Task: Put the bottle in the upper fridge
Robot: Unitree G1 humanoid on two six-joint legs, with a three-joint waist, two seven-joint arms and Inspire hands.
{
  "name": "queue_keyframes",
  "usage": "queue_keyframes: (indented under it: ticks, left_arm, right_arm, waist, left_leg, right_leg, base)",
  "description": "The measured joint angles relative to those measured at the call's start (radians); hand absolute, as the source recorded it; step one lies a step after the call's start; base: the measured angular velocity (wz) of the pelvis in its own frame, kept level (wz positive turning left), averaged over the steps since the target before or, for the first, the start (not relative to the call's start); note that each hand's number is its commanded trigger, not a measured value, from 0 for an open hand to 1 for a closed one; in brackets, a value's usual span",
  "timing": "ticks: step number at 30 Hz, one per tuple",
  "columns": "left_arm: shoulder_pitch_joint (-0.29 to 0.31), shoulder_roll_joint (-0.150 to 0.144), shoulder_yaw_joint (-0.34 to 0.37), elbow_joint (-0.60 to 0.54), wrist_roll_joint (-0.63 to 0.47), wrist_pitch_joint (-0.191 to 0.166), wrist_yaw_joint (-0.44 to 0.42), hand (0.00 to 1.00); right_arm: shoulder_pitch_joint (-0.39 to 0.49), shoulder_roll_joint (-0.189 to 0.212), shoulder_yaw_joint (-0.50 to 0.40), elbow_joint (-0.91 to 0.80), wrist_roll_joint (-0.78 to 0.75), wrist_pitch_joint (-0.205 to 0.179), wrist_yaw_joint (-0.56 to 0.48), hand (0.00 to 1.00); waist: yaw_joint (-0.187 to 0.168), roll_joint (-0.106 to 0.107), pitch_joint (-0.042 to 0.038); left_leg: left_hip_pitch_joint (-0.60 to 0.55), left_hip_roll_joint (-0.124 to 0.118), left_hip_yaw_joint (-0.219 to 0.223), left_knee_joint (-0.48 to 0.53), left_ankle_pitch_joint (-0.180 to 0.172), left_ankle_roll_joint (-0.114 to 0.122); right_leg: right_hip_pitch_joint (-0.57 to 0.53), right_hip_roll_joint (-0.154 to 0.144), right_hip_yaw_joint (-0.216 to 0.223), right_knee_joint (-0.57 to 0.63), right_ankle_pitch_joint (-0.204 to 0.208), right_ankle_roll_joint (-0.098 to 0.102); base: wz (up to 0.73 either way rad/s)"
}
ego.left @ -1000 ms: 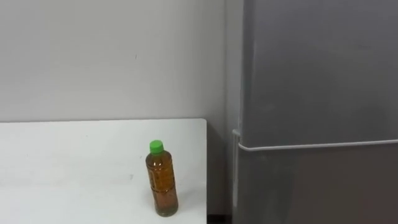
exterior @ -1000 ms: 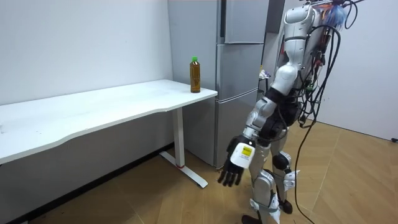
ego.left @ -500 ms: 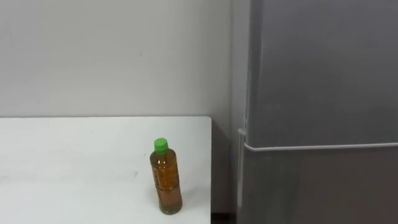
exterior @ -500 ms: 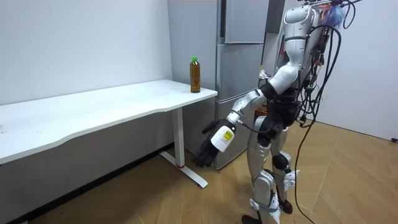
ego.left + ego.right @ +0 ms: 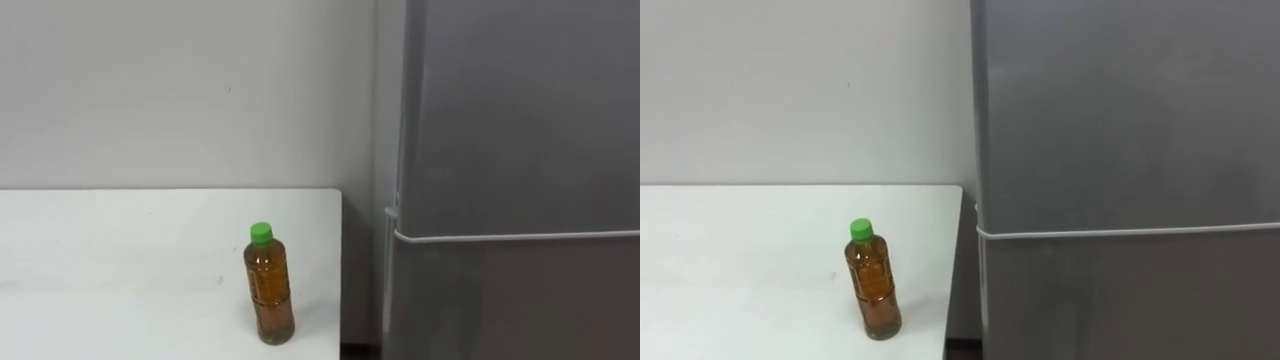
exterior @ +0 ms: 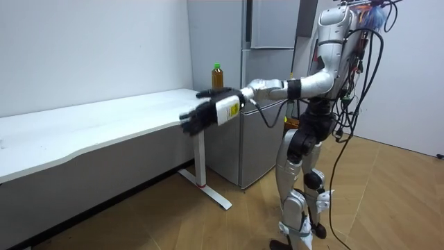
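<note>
The bottle [image 5: 268,290] stands upright on the white table [image 5: 100,260], close to the table's right-hand edge and untouched. It holds amber liquid under a green cap [image 5: 261,233]. A clear label wraps its middle (whatever is printed there is too small to read).

Just past that table edge is the grey fridge [image 5: 520,150]. Both doors are closed, and a pale seam [image 5: 510,237] divides the upper door from the lower.

In the room view the robot stands upright on the wooden floor in front of the fridge. Its left arm is held out level in front of the table's end, and the left hand [image 6: 208,112] is at about table height. The fingers [image 6: 189,119] are loose and slightly apart, point toward the room view's left and hold nothing.

From the fingers, the bottle lies back past the knuckles, behind the back of the hand and toward the fridge. Its cap and shoulder show above the hand. The table top stretches on beyond the fingertips, and the fridge stands behind the wrist.
</note>
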Motion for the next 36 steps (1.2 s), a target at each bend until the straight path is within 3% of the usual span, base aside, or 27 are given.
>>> queue_keyframes:
  ticks: [6,12,17,25,31,36]
  left_arm:
    - [-0.003,0.019,0.029,-0.155,0.072,0.003,-0.019,0.0]
    - [-0.014,0.02,0.028,-0.301,0.093,0.017,-0.068,0.0]
    - [-0.059,0.02,0.001,-0.353,0.116,0.018,-0.102,0.0]
    - [-0.11,0.02,-0.021,-0.404,0.163,0.027,-0.18,0.0]
    - [-0.132,0.02,-0.025,-0.484,0.148,0.063,-0.264,0.0]
    - [-0.194,0.02,-0.057,-0.501,0.149,0.101,-0.364,0.0]
  right_arm:
    - [0.009,0.002,-0.03,-0.019,-0.027,0.008,0.019,0.0]
    - [0.011,0.005,-0.031,-0.021,-0.017,0.01,0.02,0.0]
    - [0.007,0.005,-0.026,-0.022,-0.009,0.01,0.027,0.0]
    - [0.005,0.006,-0.027,-0.017,-0.004,0.01,0.037,0.0]
    - [0.006,0.005,-0.034,-0.019,-0.004,0.013,0.049,0.0]
    - [0.005,0.003,-0.037,-0.017,-0.004,0.016,0.05,0.0]
  waist:
    - [-0.005,0.005,0.0001]
    - [-0.006,0.001,0.0036]
    - [-0.021,0.006,0.0072]
    - [-0.052,0.008,0.0067]
    - [-0.063,0.009,0.006]
    - [-0.062,0.019,0.0074]
  left_leg:
    - [-0.002,-0.001,-0.002,0.0,0.0,0.0]
    - [0.001,-0.005,-0.004,0.002,0.0,0.001]
    - [0.0,-0.008,-0.016,0.009,0.0,0.001]
    - [-0.006,-0.01,-0.027,0.011,0.0,0.001]
    - [-0.002,-0.01,-0.025,0.011,0.0,0.001]
    - [-0.001,-0.01,-0.023,0.011,0.0,0.001]
  right_leg:
    - [0.003,-0.001,-0.007,-0.004,0.0,0.0]
    - [0.008,-0.004,-0.012,-0.005,-0.001,0.001]
    - [0.018,-0.007,-0.02,-0.005,-0.003,0.005]
    - [0.017,-0.008,-0.036,-0.006,-0.004,0.004]
    - [0.019,-0.008,-0.026,-0.007,-0.005,0.005]
    - [0.018,-0.008,-0.022,-0.006,-0.005,0.005]
  base:
    - [0.02]
    - [0.0]
    - [0.08]
    - [0.03]
    - [-0.02]
    - [0.0]
